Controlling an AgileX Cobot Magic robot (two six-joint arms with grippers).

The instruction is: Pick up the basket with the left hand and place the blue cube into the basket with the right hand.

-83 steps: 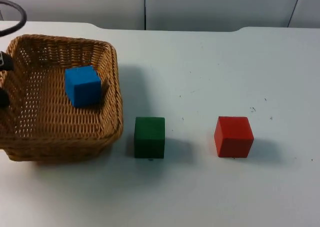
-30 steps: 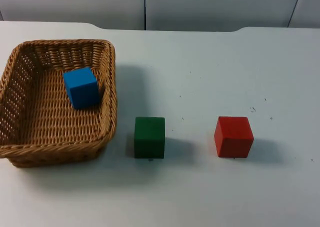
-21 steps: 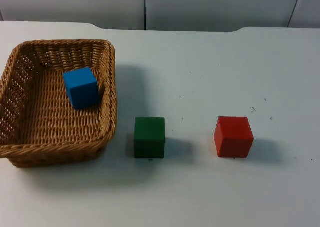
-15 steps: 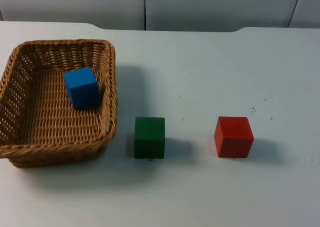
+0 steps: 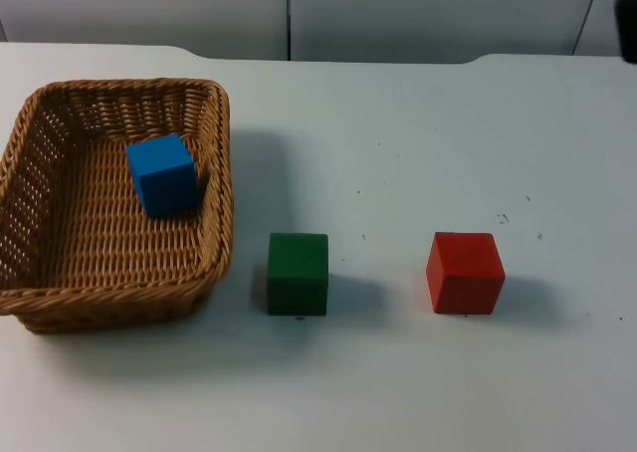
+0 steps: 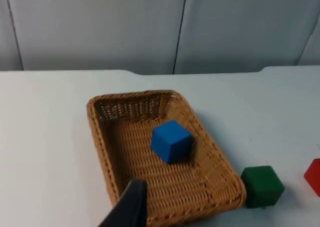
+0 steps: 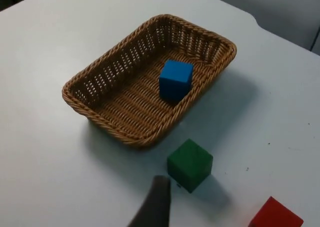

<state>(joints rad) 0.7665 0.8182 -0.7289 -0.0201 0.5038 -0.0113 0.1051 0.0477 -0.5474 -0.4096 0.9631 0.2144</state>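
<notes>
Blue cube (image 5: 162,173) inside wicker basket (image 5: 60,273) on table (image 5: 398,133), beyond left gripper (image 6: 131,207), green cube (image 7: 190,164) just past right gripper (image 7: 155,207), finger states cannot tell, red cube (image 5: 465,272) apart

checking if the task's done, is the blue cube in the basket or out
In. The blue cube sits on the woven floor of the basket, inside its rim.

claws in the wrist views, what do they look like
The left claw shows as a smooth, matte black tip, wedge-shaped and narrowing to a blunt end, seen by the basket. The right claw is a similar dark, tapering tip without visible markings, beside the green cube. In the top view a black piece of the right arm sits at the edge.
</notes>
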